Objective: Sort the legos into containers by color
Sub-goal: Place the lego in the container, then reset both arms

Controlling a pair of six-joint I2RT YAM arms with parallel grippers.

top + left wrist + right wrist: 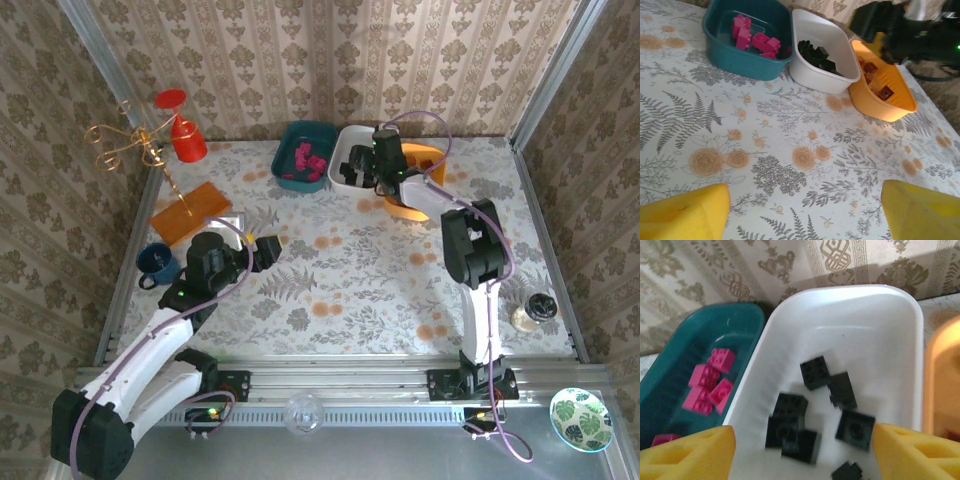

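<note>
1. A floral tablecloth (790,150) under patterned wallpaper carries the white tray (820,80), which holds the black legos (815,372). The teal tray (740,62) touching its left side holds the pink legos (752,37), and the orange tray (880,107) against its right holds the brown legos (885,92).
2. Risk: the right gripper (805,452), fingers spread and empty, hangs well above the white tray. Once it is lowered, a sideways pull-out could clip the rim and spill bricks into a neighbouring tray.
3. The bricks are tiny, glossy, studded cubes, lying jumbled.
4. The left gripper (805,210), fingers apart and empty, hovers well short of the white tray.
</note>
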